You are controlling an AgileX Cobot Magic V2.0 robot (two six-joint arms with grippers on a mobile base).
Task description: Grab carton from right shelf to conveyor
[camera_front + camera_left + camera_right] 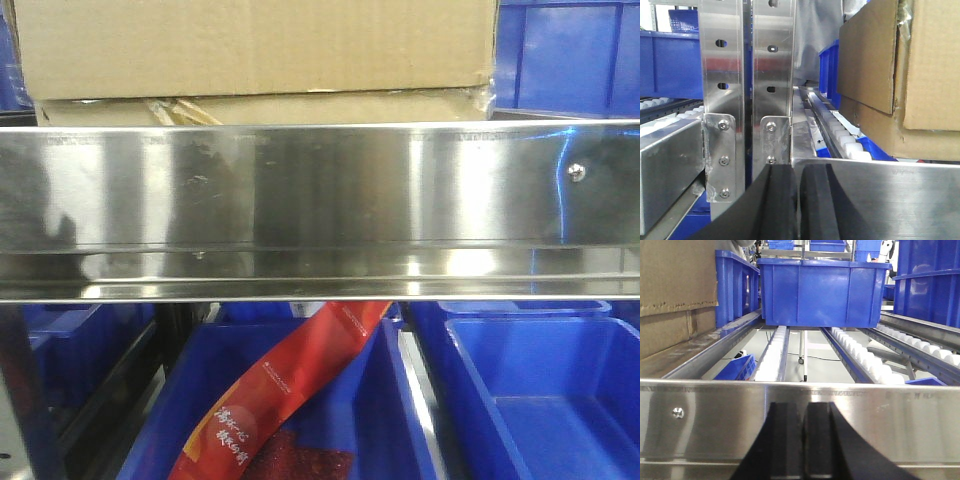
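Note:
The carton [250,50], a large plain brown cardboard box, sits on the shelf behind its mirror-like steel front rail [320,200]. In the left wrist view the carton [910,85] fills the upper right, above and beyond the rail [890,195]. My left gripper [796,172] is shut and empty, low in front of the rail's left end. In the right wrist view the carton [670,295] is at the far left. My right gripper [803,407] is shut and empty, close before the rail [715,420]. The conveyor is out of view.
Blue plastic bins [540,390] stand under the shelf, one holding a red printed packet [290,390]. Another blue bin [820,290] sits on white roller tracks [772,355] behind the rail. Steel uprights [740,75] stand left of the carton.

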